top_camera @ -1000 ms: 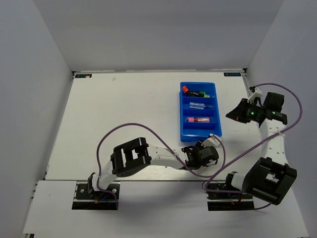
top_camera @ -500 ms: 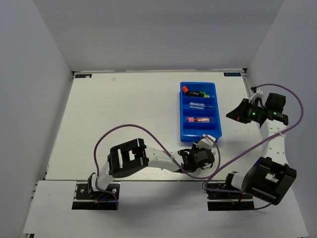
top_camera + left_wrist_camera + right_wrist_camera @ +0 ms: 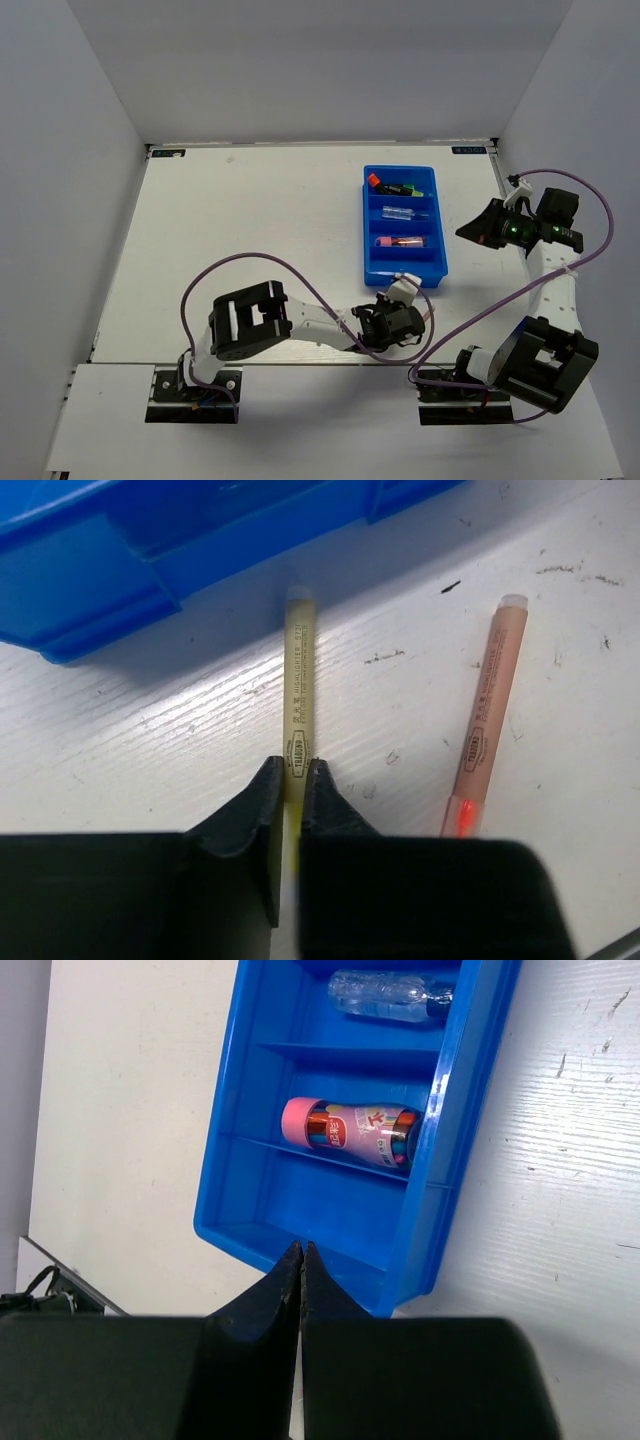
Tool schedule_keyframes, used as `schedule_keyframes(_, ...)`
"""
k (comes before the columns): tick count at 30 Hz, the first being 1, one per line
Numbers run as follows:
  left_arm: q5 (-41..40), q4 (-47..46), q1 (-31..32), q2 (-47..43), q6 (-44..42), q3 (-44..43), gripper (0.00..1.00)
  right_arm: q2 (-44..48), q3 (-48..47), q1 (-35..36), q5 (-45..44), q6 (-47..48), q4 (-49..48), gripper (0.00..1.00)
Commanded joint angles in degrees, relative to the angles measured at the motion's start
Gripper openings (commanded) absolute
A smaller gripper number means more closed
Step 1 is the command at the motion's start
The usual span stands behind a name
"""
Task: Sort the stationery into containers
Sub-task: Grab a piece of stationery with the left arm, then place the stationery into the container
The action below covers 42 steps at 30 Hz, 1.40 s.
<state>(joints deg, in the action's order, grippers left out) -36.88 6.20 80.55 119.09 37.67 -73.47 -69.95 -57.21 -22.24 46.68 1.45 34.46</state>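
1. Done so far, judging by the blue tray (image 3: 367,225): three of its four long compartments hold something. The highlighters (image 3: 395,187) lie in the compartment farthest from the arms, a clear bottle (image 3: 390,995) in the next, and a pink-capped bottle in the third.
2. The tray's compartment nearest the arms looks empty.
3. Left to do: two thin pens are outside the tray, on the table (image 3: 120,740) just beside its near wall.
4. The left gripper (image 3: 293,770) is clamped on the yellow pen (image 3: 298,670), fingers pressed on either side of its barrel. The pen's far end points at the tray's near outer wall, touching it or just short of it. The pen is still on the table.
5. The pink pen (image 3: 488,705) lies loose on the table beside the yellow one, also near the tray's near wall, with nothing touching it.
6. The right gripper (image 3: 301,1260) sits off the tray's right side, its fingers together and holding nothing.
7. My judgement: the sorting is well past halfway. The yellow pen is the one in hand, and the pink pen comes after it.
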Motion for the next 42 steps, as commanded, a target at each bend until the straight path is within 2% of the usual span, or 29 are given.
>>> schedule_keyframes(1, 7.7, 15.0, 0.9, 4.0, 2.1, 5.5, 0.10, 0.8, 0.0, -0.4, 2.0, -0.7, -1.3, 0.00)
schedule_keyframes(4, 7.9, 15.3, 0.8, 3.6, 2.1, 6.6, 0.00, 0.9, -0.2, -0.4, 2.3, -0.8, -1.5, 0.00)
schedule_keyframes(8, 8.1, 14.7, 1.6, -1.5, -0.2, 8.5, 0.00, 1.0, -0.1, -0.4, 2.8, -0.2, -1.1, 0.00)
schedule_keyframes(9, 8.0, 15.0, 1.9, -2.7, -0.8, 8.8, 0.00, 1.1, 0.0, -0.4, 3.5, 0.6, -1.0, 0.03)
schedule_keyframes(11, 7.6, 15.1, 2.8, -6.8, -5.7, 8.3, 0.00, 1.3, -0.1, -0.6, 4.5, 2.0, -0.4, 0.25)
schedule_keyframes(12, 7.3, 15.7, 3.8, -10.8, -7.2, 7.0, 0.00, 1.1, 0.1, -0.6, 6.1, 2.9, -0.2, 0.40)
schedule_keyframes(13, 7.6, 16.5, 4.0, -11.9, -11.6, 6.6, 0.00, 1.2, 0.0, -0.5, 6.8, 3.3, 0.3, 0.43)
schedule_keyframes(15, 9.9, 17.8, 4.1, -16.9, -14.6, 5.8, 0.00, 0.4, -0.1, -0.5, 10.9, 5.5, 0.8, 0.44)
schedule_keyframes(17, 11.9, 19.5, 3.7, -19.0, -20.8, 5.1, 0.00, -0.5, -1.0, -0.5, 15.2, 8.7, 3.8, 0.35)
schedule_keyframes(18, 12.8, 19.9, 3.0, -22.0, -22.2, 4.7, 0.00, -0.6, -2.0, -0.6, 18.8, 12.4, 6.7, 0.26)
schedule_keyframes(19, 14.0, 21.1, 1.6, -22.8, -25.5, 4.1, 0.00, -1.9, -3.3, -0.7, 22.4, 17.5, 10.7, 0.00)
schedule_keyframes(21, 17.3, 23.0, -0.5, -25.4, -27.6, 3.3, 0.00, -3.9, -4.7, -0.5, 26.1, 25.9, 18.1, 0.00)
schedule_keyframes(22, 19.3, 23.0, -3.8, -26.6, -28.3, 3.2, 0.00, -4.6, -7.6, -0.5, 28.3, 33.2, 21.1, 0.00)
schedule_keyframes(23, 21.7, 21.8, -6.3, -27.5, -29.8, 3.3, 0.00, -5.9, -8.6, -0.5, 29.3, 45.2, 31.3, 0.00)
schedule_keyframes(24, 23.2, 21.8, -6.3, -27.5, -30.3, 3.3, 0.00, -7.1, -9.5, -0.5, 29.3, 45.3, 34.4, 0.00)
schedule_keyframes(25, 26.7, 21.0, -10.3, -28.2, -30.7, 3.2, 0.00, -7.6, -11.6, -0.5, 29.6, 50.8, 36.8, 0.00)
schedule_keyframes(26, 28.4, 20.8, -11.5, -27.9, -31.9, 2.0, 0.00, -8.7, -12.2, -0.5, 29.6, 53.2, 42.7, 0.00)
schedule_keyframes(27, 33.2, 20.8, -13.9, -27.4, -32.3, 1.1, 0.00, -9.7, -12.7, -0.7, 29.2, 59.5, 44.5, 0.00)
schedule_keyframes(29, 36.1, 20.4, -17.4, -25.4, -33.9, -3.0, 0.00, -11.1, -14.0, -0.7, 28.6, 62.3, 49.5, 0.00)
schedule_keyframes(35, 47.8, 21.8, -22.7, -14.3, -37.2, -15.7, 0.00, -13.5, -15.4, -1.3, 28.0, 77.9, 59.9, 0.00)
schedule_keyframes(39, 52.6, 26.1, -23.9, -6.9, -43.1, -29.2, 0.00, -11.1, -12.8, -1.4, 26.9, 84.2, 60.1, 0.01)
schedule_keyframes(41, 54.8, 27.6, -24.7, -2.7, -43.9, -33.3, 0.00, -9.5, -11.2, -1.4, 25.8, 90.2, 60.1, 0.10)
schedule_keyframes(42, 55.0, 28.9, -25.1, -1.7, -44.3, -35.9, 0.00, -8.5, -10.1, -1.4, 25.4, 91.3, 60.2, 0.20)
